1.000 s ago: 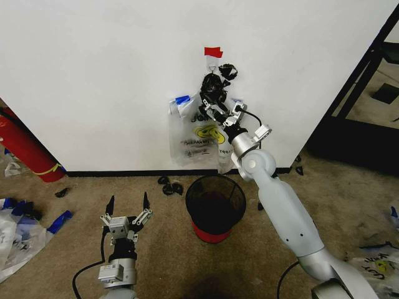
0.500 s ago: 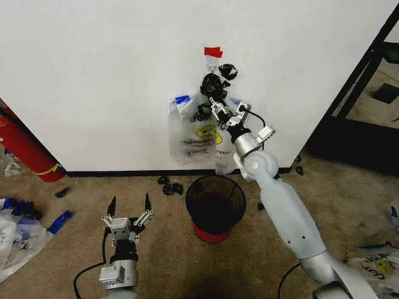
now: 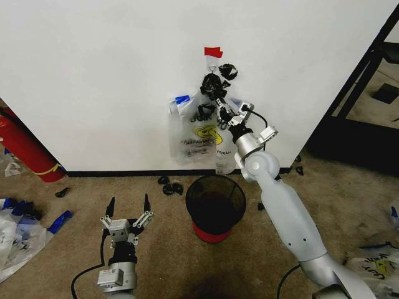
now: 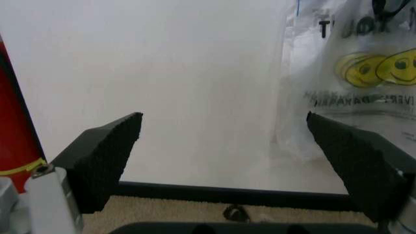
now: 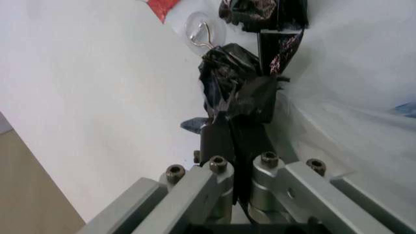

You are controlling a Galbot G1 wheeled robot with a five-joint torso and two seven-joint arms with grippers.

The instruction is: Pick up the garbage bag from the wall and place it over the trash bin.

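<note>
Plastic film hangs flat against the wall (image 3: pixel 93 75) in the head view's centre: the garbage bag (image 3: pixel 194 134) dangles from a hook under a red tape patch (image 3: pixel 213 52), its top among black knotted lumps (image 3: pixel 215 84), its lower edge just above the black baseboard (image 3: pixel 124 172). Directly below, at lower centre, stands the trash bin (image 3: pixel 215 205) on the carpet, mouth up. The right gripper (image 3: pixel 219 107) reaches up from the lower right to the bag's upper right corner, beneath the lumps. The left gripper (image 3: pixel 128 208) waits low at lower left, fingers spread wide, holding nothing; a red cylinder (image 3: pixel 25 149) leans at the left edge. Left wrist view: its dark pads (image 4: pixel 107 156) stand far apart, framing bare wall, with the smiley-printed bag at the upper right of the frame. Right wrist view: the fingers are drawn nearly together on a dark bunched strip beside the bag's pale film (image 5: pixel 338 97), below the hook (image 5: pixel 201 34); whether the clamped strip is the bag's own handle I cannot tell. The bag looks very light, limp and slippery, prone to tearing on the hook, so the gathered handle near the top seems the best hold.
</note>
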